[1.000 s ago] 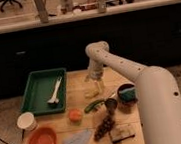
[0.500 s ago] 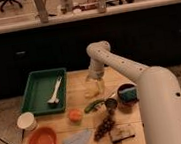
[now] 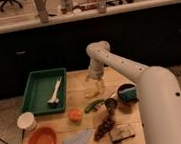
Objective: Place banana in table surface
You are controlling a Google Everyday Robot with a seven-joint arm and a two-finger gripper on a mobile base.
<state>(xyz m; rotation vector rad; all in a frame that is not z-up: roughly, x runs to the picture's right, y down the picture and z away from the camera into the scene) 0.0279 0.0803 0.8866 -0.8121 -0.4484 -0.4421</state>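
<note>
The banana point(image 3: 91, 92) is a small pale-yellow stubby fruit lying low on the tan wooden table surface point(image 3: 78, 81), just right of the green tray. My gripper point(image 3: 94, 85) hangs straight down from the white arm and sits right over the banana's upper end. I cannot tell whether it touches or holds the fruit. The banana's top is partly hidden by the gripper.
A green tray point(image 3: 35, 89) holding a white utensil point(image 3: 55, 91) lies to the left. In front are an orange fruit point(image 3: 75, 114), a dark-green vegetable point(image 3: 94, 106), a dark bowl point(image 3: 127, 92), grapes point(image 3: 104, 127), an orange bowl point(image 3: 41, 143), a white cup point(image 3: 26, 121) and a grey-blue cloth point(image 3: 78, 140).
</note>
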